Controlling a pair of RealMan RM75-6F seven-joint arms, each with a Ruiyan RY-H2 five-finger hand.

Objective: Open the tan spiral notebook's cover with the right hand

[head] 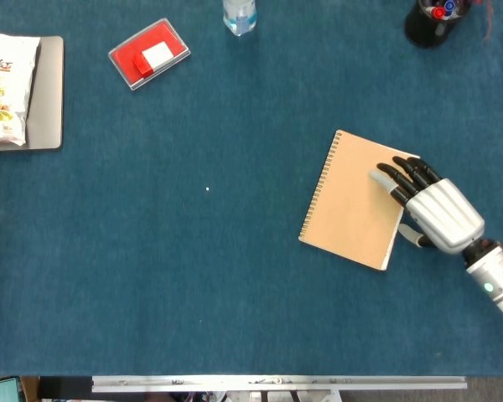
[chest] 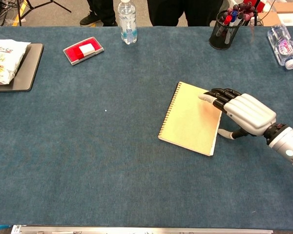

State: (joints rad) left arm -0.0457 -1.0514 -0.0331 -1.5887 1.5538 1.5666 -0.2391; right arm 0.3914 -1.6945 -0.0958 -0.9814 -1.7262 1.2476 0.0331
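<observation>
- We see a table [chest: 112, 161] covered edge to edge in dark blue felt-like cloth.
- A metal strip [head: 277, 383] runs along its near edge in the head view.
- Beyond the far edge, the chest view shows grey floor [chest: 63, 17] and the dark legs of people [chest: 185, 12] standing there.
- Lighting is even.
</observation>
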